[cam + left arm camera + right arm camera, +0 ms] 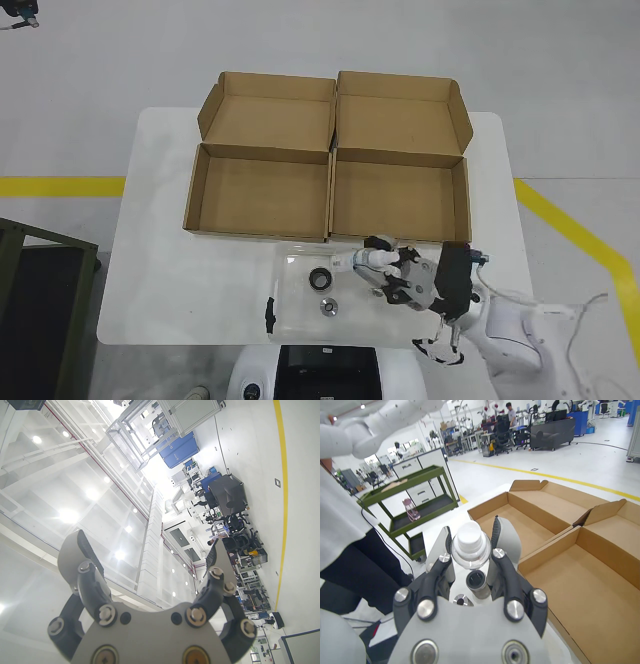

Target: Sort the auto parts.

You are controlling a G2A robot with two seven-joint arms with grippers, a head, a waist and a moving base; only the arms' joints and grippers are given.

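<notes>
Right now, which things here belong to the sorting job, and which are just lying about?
Job: white-capped bottle in the right end effector; dark sleeve and metal ring in the clear tray; black piece at its edge; cardboard boxes.
Lying about: green cart; pink bottle on it.

Right gripper (471, 528): grey, black links. Between its fingers, white-capped clear part (469, 547). Beyond it, plain brown boxes (582, 580); white table (200, 290).
</notes>
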